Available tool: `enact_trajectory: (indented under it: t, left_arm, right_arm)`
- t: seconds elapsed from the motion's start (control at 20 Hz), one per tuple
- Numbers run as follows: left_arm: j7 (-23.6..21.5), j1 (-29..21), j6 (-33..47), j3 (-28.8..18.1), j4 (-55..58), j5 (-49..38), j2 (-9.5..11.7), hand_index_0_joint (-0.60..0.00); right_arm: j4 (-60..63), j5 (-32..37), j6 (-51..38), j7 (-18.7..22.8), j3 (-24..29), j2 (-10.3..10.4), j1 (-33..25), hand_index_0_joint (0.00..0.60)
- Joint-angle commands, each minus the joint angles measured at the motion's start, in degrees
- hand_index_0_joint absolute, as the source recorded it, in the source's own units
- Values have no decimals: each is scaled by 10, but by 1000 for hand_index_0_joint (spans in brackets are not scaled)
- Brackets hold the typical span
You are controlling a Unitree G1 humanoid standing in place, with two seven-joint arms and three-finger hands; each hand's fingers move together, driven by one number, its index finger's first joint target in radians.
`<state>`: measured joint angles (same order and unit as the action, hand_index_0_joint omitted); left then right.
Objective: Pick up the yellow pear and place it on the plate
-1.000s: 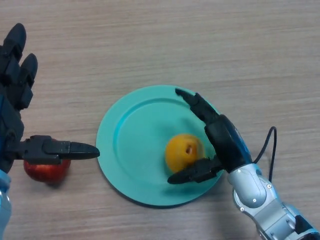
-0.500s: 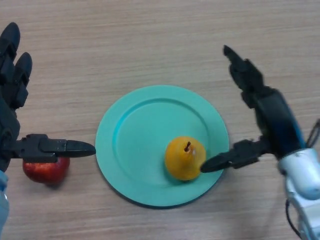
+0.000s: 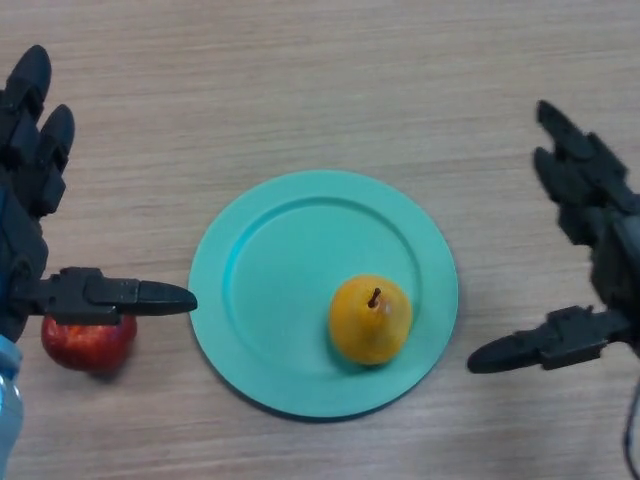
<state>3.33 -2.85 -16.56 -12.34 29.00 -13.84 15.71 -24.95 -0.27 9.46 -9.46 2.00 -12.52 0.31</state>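
Note:
A yellow pear stands upright, stem up, on the right half of the teal plate in the middle of the wooden table. My right hand is open at the right edge of the view, clear of the plate, its thumb pointing left toward the rim. My left hand is open at the left edge, thumb stretched toward the plate's left rim.
A red apple lies on the table left of the plate, partly under my left thumb.
My right hand let go of the pear and drew back to the right, off the plate. The pear turned upright and stays on the plate. The left hand barely moved.

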Motion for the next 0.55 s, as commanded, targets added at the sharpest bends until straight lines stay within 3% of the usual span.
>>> enact_trajectory:
  t: [0.05, 0.2, 0.55]
  left_arm:
    - [5, -20, 68, -23, 27, -3, 20, 0]
    - [-3, -34, 66, -15, 20, 4, 22, 0]
    - [4, -36, 66, -8, 14, 5, 22, 0]
  right_arm:
    - [-53, 13, -50, -4, 26, -16, -12, 0]
    - [-64, 10, -43, -22, 28, -16, -3, 0]
    - [-75, 11, -39, -20, 32, -15, 3, 0]
